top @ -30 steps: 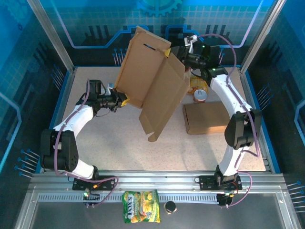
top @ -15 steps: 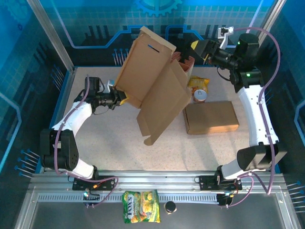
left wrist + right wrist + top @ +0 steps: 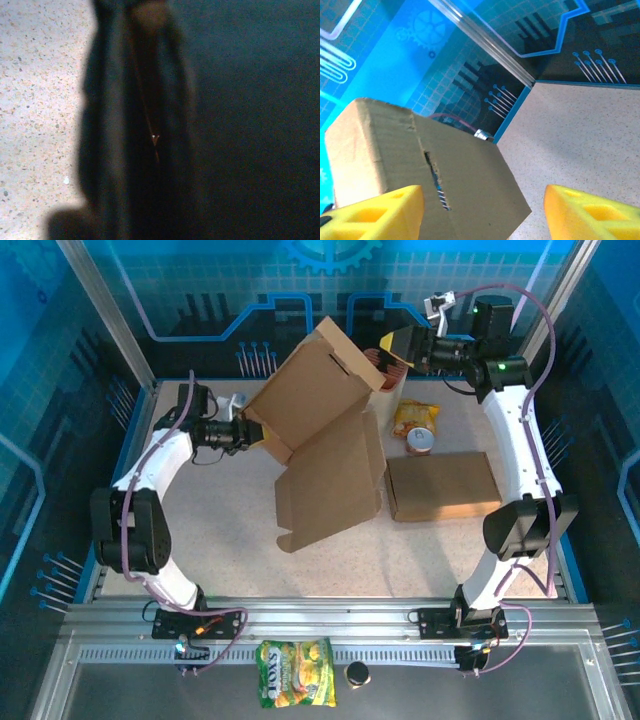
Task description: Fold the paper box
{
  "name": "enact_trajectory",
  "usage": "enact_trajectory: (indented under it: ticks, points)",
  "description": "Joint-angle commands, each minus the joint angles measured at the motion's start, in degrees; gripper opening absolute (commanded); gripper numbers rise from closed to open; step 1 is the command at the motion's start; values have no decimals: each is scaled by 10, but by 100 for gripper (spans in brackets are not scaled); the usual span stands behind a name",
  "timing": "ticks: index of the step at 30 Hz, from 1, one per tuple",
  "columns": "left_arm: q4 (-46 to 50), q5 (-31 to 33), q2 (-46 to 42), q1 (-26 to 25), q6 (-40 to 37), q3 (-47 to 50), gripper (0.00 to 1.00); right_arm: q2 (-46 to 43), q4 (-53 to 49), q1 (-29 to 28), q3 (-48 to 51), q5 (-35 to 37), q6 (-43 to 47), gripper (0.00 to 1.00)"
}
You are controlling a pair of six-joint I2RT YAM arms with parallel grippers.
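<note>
The paper box point(image 3: 325, 430) is a large brown cardboard blank, partly unfolded. Its upper panel tilts up toward the back and its lower flap point(image 3: 335, 490) lies on the table. My left gripper point(image 3: 258, 435) is shut on the box's left edge; in the left wrist view the dark cardboard point(image 3: 210, 125) is right against the camera. My right gripper point(image 3: 398, 344) hovers open at the box's top right corner, not touching it. In the right wrist view, the slotted box panel point(image 3: 445, 170) sits beyond the yellow fingertips point(image 3: 375, 212), jaws wide apart.
A flat folded cardboard point(image 3: 444, 486) lies on the right of the table, with a yellow snack bag point(image 3: 415, 416) and a can point(image 3: 421, 440) behind it. Another snack bag point(image 3: 295, 686) rests on the front rail. Blue walls enclose the table point(image 3: 220, 530).
The box has swung down and flatter, so its lower flap now rests on the table. My right gripper let go of the box's top edge, pulled back to the right, then returned near the corner.
</note>
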State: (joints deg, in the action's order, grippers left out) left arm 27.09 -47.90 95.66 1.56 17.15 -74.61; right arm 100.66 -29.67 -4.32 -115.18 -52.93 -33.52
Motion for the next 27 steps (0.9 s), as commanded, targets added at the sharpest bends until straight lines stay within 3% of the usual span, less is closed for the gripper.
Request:
enact_trajectory:
  ticks: [1,16,27]
  points:
    - [49,-30,24,5,-49,-35,0,-2,-23,-14,-23,-34,58,67]
    - [118,-33,72,5,-98,-82,0,44,-2,-72,-60,-54,73,67]
    - [131,-20,79,3,-97,-93,0,39,-99,-95,-78,-27,149,66]
